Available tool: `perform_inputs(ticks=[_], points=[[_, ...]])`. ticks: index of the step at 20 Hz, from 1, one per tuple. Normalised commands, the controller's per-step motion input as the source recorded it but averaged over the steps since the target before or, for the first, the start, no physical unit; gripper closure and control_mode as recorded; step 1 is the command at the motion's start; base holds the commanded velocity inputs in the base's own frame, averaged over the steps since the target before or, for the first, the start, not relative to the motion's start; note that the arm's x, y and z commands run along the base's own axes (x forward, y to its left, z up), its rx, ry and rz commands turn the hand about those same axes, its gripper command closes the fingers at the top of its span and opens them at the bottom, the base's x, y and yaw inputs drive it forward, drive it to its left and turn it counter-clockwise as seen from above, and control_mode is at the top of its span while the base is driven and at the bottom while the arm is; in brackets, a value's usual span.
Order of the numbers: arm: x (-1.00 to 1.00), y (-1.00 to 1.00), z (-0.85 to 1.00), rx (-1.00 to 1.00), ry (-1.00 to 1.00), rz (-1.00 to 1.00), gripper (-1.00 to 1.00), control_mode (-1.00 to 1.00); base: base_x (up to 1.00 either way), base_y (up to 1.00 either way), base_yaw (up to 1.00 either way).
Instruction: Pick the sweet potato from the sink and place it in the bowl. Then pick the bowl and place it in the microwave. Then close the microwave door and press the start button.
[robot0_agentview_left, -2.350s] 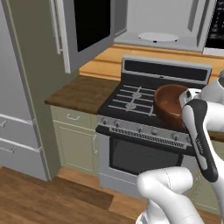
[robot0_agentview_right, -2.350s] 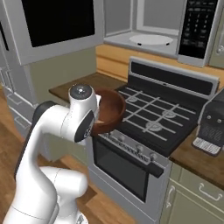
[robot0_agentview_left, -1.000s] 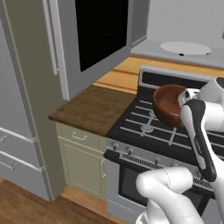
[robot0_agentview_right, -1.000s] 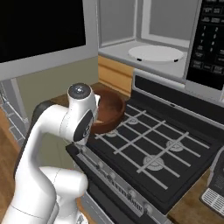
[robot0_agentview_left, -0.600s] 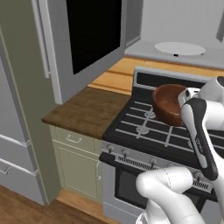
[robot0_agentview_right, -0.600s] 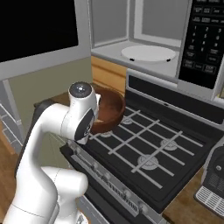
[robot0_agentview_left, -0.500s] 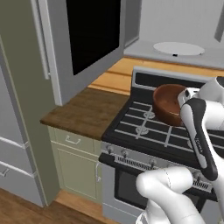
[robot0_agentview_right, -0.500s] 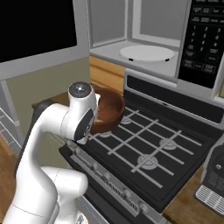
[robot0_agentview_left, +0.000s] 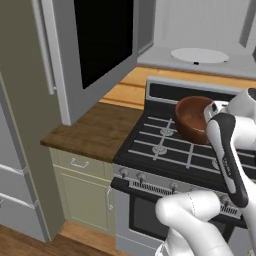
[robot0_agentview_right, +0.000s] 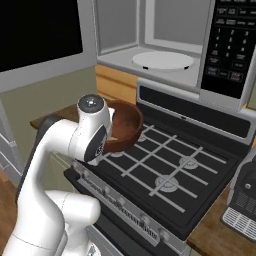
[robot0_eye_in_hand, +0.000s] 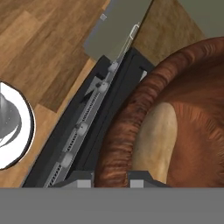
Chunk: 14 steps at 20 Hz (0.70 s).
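Bowl carried over the stove, microwave open above.
The gripper (robot0_eye_in_hand: 112, 175) pinches the rim of the bowl (robot0_agentview_left: 194, 118), sweet potato (robot0_eye_in_hand: 155, 140) inside; a tilt or a knock on the microwave (robot0_agentview_right: 165, 47) sill may spill it.

Reddish-brown bowl (robot0_agentview_left: 192, 117), tan sweet potato (robot0_eye_in_hand: 158, 140), black stove (robot0_agentview_right: 165, 175).

1. In the left base view the white arm rises from the lower right, elbow bent, its forearm running up the right edge
2. In the right base view it rises from the lower left, a dark joint cap at centre left
3. In the hand view the gripper (robot0_eye_in_hand: 112, 175) sits at bottom centre, fingers clamped across the bowl (robot0_eye_in_hand: 131, 127) rim
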Motion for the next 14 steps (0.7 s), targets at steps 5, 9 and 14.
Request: perform_inputs(ticks=[5,9,14], points=[[-0.32,0.12,0.34,-0.01,-0.09,0.00,1.00,-1.00,-0.03,0.00,0.00],[-0.27,0.22,0.76,-0.03,-0.08,0.00,1.00,-1.00,0.00,0.00,0.00],[-0.04,0.17,0.87,-0.06,-0.01,-0.01,1.00,-1.00,0.00,0.00,0.00]])
